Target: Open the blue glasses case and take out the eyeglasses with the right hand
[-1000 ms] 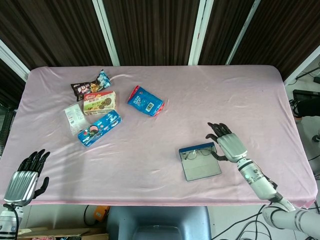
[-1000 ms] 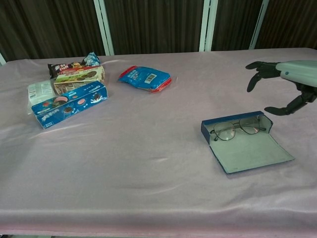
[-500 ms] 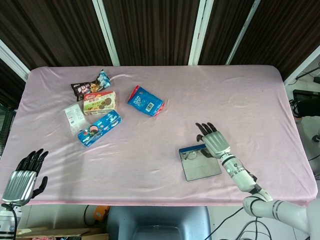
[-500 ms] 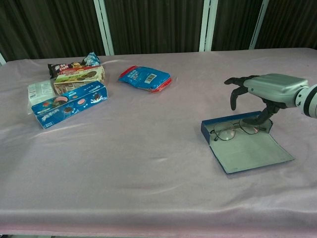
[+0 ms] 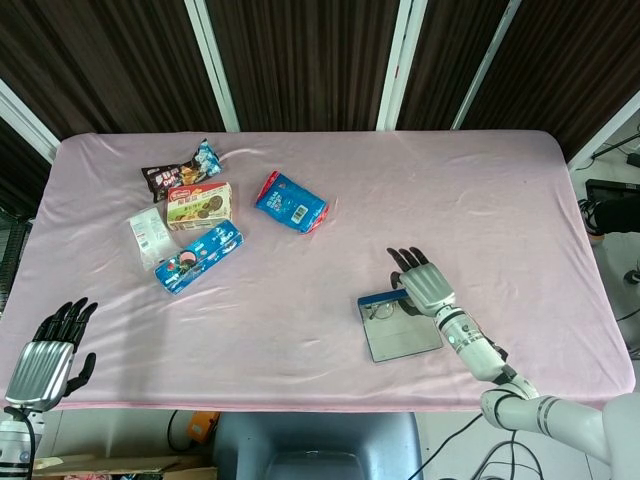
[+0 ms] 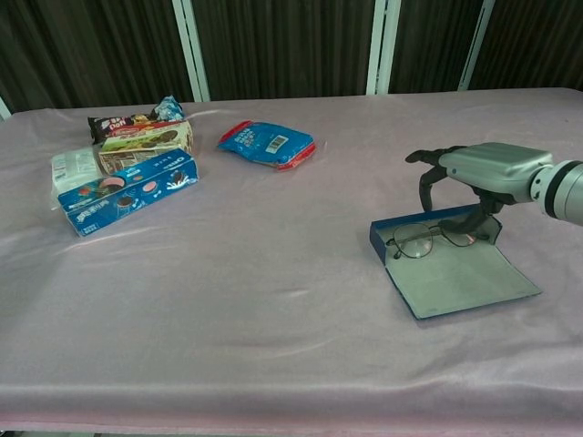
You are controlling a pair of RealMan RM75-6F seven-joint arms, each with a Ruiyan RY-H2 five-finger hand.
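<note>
Tablecloth point(image 6: 273, 273): eyeglasses point(image 6: 428, 238) beneath right robot hand point(image 6: 474, 177)

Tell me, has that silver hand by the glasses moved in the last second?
Yes. The right hand has come leftward and down, from beside the open blue glasses case to directly over the eyeglasses.

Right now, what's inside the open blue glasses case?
The eyeglasses lie inside the blue glasses case, at its far edge. The right hand hovers over them, hiding their right end; whether it touches them is unclear.
</note>
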